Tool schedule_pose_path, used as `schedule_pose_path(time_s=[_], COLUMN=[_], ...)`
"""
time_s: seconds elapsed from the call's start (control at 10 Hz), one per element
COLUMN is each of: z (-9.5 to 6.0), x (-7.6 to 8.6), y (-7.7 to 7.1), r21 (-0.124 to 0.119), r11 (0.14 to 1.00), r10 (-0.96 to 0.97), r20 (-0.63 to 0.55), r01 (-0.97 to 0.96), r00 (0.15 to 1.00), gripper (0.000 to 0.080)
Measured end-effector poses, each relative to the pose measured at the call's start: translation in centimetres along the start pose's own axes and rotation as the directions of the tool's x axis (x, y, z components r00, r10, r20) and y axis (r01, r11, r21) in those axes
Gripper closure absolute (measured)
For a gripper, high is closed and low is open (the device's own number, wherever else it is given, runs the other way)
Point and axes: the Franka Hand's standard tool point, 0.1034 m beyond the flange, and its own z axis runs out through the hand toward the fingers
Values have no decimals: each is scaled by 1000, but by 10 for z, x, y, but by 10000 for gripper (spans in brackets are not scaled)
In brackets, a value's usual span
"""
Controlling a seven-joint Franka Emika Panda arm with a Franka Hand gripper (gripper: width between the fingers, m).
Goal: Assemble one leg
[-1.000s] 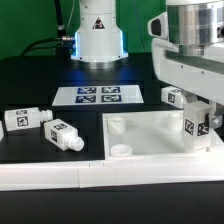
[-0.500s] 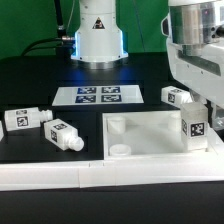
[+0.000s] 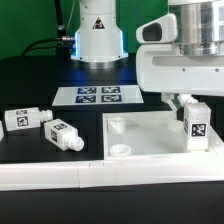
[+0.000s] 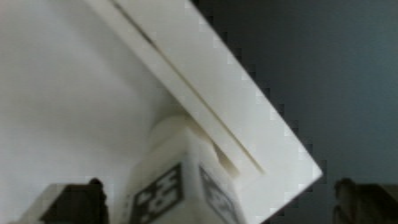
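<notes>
One leg [image 3: 196, 125], a white stubby peg with a square tag, stands upright at the right near corner of the large white square panel [image 3: 150, 132]. My gripper [image 3: 197, 103] hangs just above it, open, one finger on each side of the leg's top and not touching it. In the wrist view the leg [image 4: 178, 180] sits between the two dark fingertips of the gripper [image 4: 222, 202], against the panel [image 4: 89, 90]. Two more legs [image 3: 20, 120] [image 3: 62, 132] lie on the black table at the exterior view's left.
The marker board [image 3: 98, 95] lies behind the panel, in front of the arm's white base [image 3: 98, 35]. A long white strip [image 3: 50, 176] runs along the near edge. The panel has round corner holes [image 3: 120, 150].
The leg went from upright in my grip to standing free on the panel's corner. My gripper has let go of it and turned in place.
</notes>
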Motion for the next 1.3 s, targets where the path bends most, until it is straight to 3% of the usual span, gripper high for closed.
schedule_pose_path(time_s=[0.3,0.4,0.5,0.6,0.8,0.9,1.3], z=[0,-4,-6,-5,-5,-5,-4], x=[2,9,9,8,9,8,10], y=[1,-2,-7,-7,-7,-7,-5], r21=[-12,-35,-47,-44,-45,-37,-28], r11=[975,917,891,903,904,941,1000], r10=[-223,-399,-453,-428,-427,-338,-14], r20=[-2,-14,-27,-26,-26,-29,-49], r01=[223,398,452,427,426,337,12], r00=[975,917,891,903,904,941,999], gripper=[151,151,151,151,428,514,514])
